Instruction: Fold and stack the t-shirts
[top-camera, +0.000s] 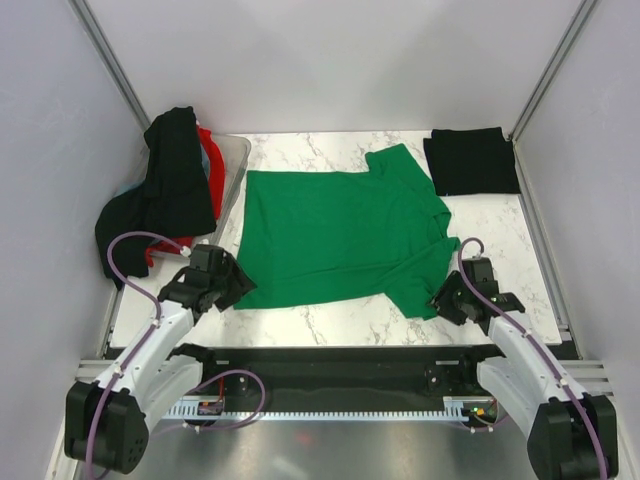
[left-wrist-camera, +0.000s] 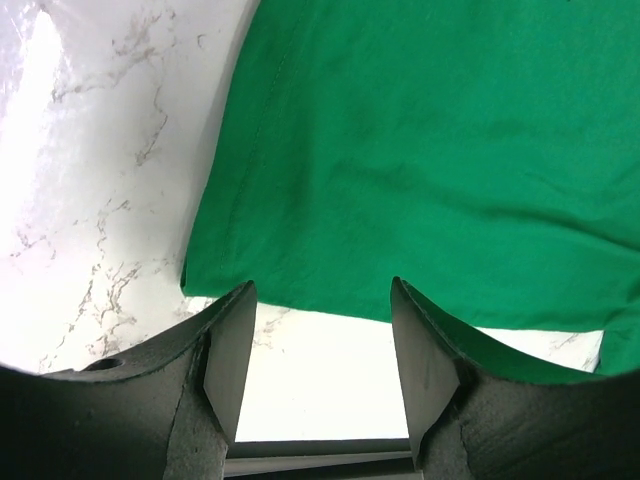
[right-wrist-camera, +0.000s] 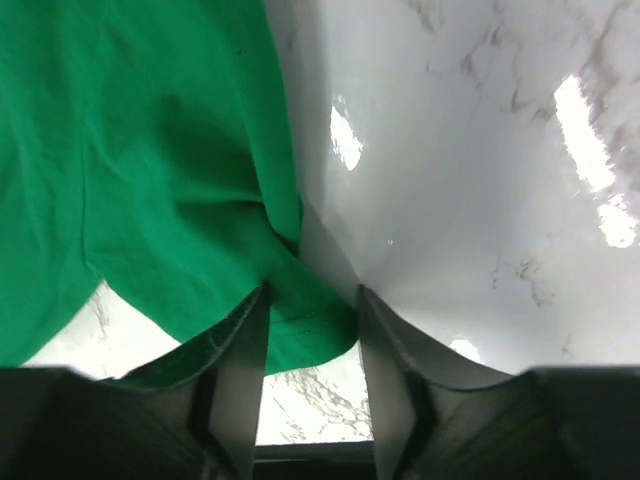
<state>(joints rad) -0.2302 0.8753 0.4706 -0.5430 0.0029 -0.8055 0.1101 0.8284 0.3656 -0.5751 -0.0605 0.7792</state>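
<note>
1. Green t-shirt (top-camera: 340, 235) was spread out flat in the middle of the marble table (top-camera: 490, 250), collar toward the far right, bottom hem toward the left. It was bright green, soft knit, mostly smooth with a few shallow wrinkles.
2. A folded black t-shirt (top-camera: 472, 160) sat as a tidy rectangle in the far right corner, almost touching the green one.
3. Far left: a loose black t-shirt (top-camera: 170, 190) and a red t-shirt (top-camera: 208, 160) hung over the rim of a translucent plastic tub (top-camera: 235, 160).
4. Left gripper (left-wrist-camera: 322, 300) was down low at the near left corner of the green shirt. Its jaws stood apart with only bare tabletop between them and the hem just beyond the tips, so it held nothing.
5. Right gripper (right-wrist-camera: 312, 300) was low at the near right sleeve. Its jaws were also apart, and the sleeve's edge lay loose between the tips, not pinched.
6. Both arms reached forward from the near edge, angled in toward the shirt.
</note>
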